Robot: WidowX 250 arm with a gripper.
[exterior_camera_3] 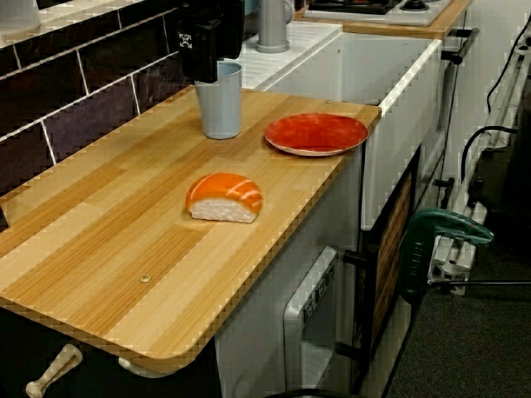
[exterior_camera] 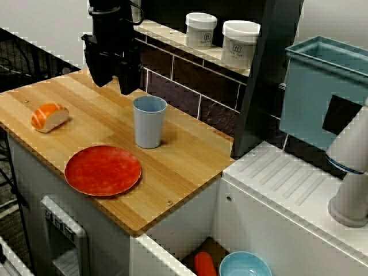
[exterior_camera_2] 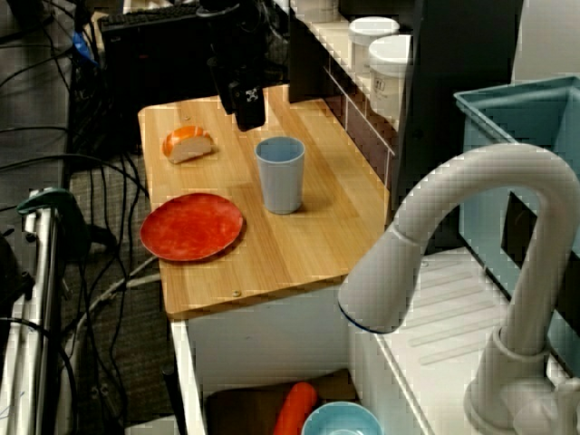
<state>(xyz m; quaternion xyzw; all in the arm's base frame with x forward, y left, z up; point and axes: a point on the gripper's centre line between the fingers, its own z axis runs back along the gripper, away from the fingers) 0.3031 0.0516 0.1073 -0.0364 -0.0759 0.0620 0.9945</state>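
My claw (exterior_camera: pixel 113 79) hangs spread open, holding nothing, over the table (exterior_camera: pixel 190 158), near the cup (exterior_camera: pixel 149 122).

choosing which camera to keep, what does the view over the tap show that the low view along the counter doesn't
Only the view over the tap: a blue bowl and an orange carrot-like piece at the bottom edge, plus the teal bin. Only the low view along the counter: the stove top and a white appliance front under it. Both: the gripper near the blue cup, the red plate and the salmon sushi.
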